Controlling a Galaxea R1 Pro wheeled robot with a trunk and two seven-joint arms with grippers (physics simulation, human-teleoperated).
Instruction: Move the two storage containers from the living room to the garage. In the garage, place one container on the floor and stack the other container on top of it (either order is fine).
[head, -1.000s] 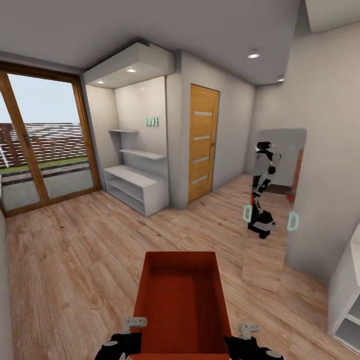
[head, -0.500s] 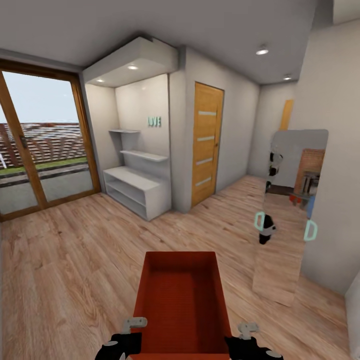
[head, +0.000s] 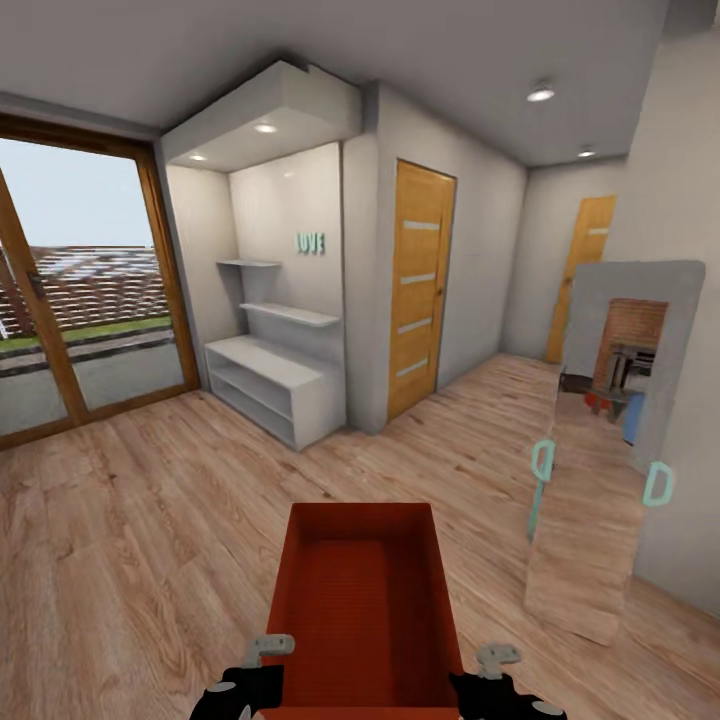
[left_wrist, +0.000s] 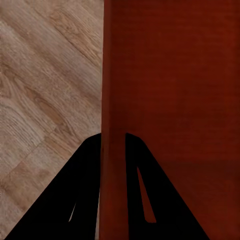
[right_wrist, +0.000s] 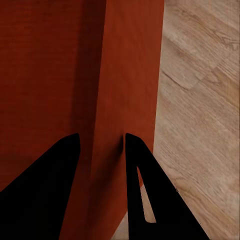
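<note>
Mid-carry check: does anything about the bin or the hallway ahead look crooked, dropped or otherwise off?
Nothing stands out. The orange-red bin sits level and empty, its side walls pinched by the left gripper and right gripper. The wood floor ahead looks bare; the mirror stands near the wall.

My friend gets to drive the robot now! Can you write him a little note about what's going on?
Left gripper: shut on the left wall of the storage container.
Right gripper: shut on its right wall.
The container is open-topped, empty, carried in front of the robot above the wood floor of a hallway with two wooden doors.
Done: one container picked up.
Left: reach the garage, set it down, fetch the second container, stack them.
</note>
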